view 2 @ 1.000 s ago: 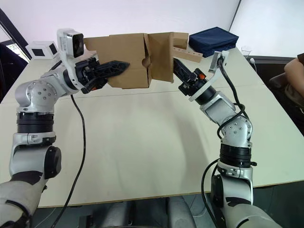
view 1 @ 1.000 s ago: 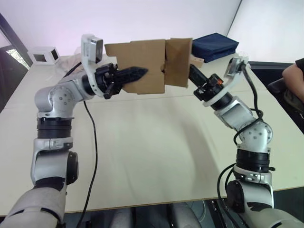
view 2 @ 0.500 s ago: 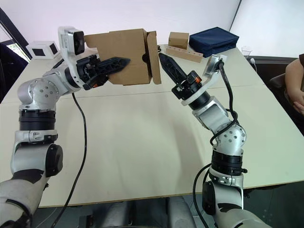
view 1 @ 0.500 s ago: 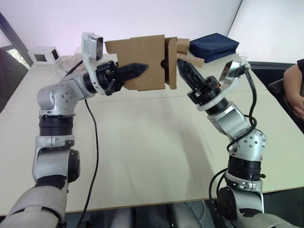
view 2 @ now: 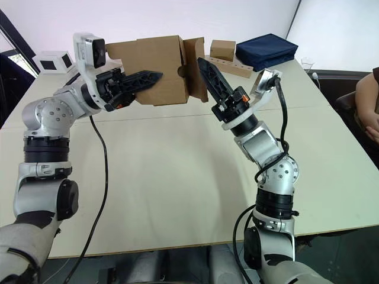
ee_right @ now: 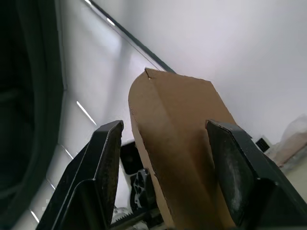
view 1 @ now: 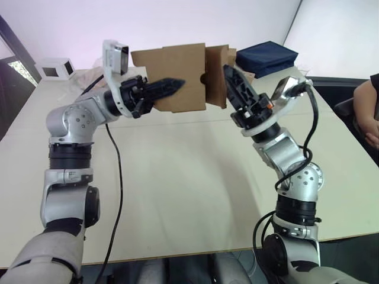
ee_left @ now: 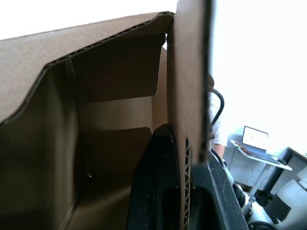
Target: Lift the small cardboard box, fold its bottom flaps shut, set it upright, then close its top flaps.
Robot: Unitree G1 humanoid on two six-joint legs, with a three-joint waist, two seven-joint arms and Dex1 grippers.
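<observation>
The small cardboard box, plain brown, hangs in the air above the far part of the table, lying on its side. My left gripper is shut on its near wall, one finger inside the box and one outside. At the box's right end a flap stands partly out. My right gripper is open and points up beside that end. In the right wrist view the flap stands between its fingers with a gap on each side.
On the pale table, at the back, lie a small brown box on a long cardboard strip, a navy bag and a white cube box. A person's arm shows at the right edge.
My right gripper has opened, let go of the flap and swung up beside the box's right end. The flap has turned in from wide open. The left gripper holds still.
</observation>
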